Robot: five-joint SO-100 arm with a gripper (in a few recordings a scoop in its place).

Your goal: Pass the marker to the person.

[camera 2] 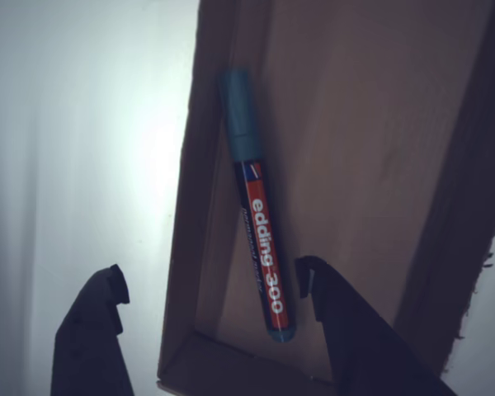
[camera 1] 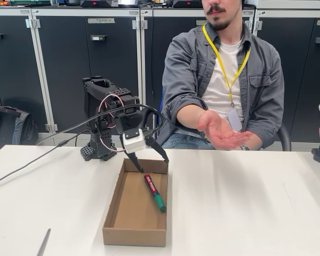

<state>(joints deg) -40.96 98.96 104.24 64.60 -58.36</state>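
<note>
From my seat, the fixed view gives me the whole layout: the gripper hangs over the far end of a shallow cardboard box on the white counter, its two dark fingers spread apart with nothing between them. The marker lies flat on the box floor along the right wall, green cap pointing toward six o'clock, dark end up near the fingertips at twelve. Behind the counter, at about one o'clock from the box, the person sits with one hand held out palm up, well apart from the gripper and higher than the box. A thin grey stick lies on the counter at the bottom left edge, near eight o'clock from the box. The wrist view gives me what the fixed one cannot: the lettering "edding 300" in white on the red label of the marker, and that the marker rests just beside the box's side wall, cap toward twelve o'clock in that picture. There the gripper straddles that wall, one finger over the counter outside the box, the other over the box floor. I cannot tell whether either fingertip touches anything.
</note>
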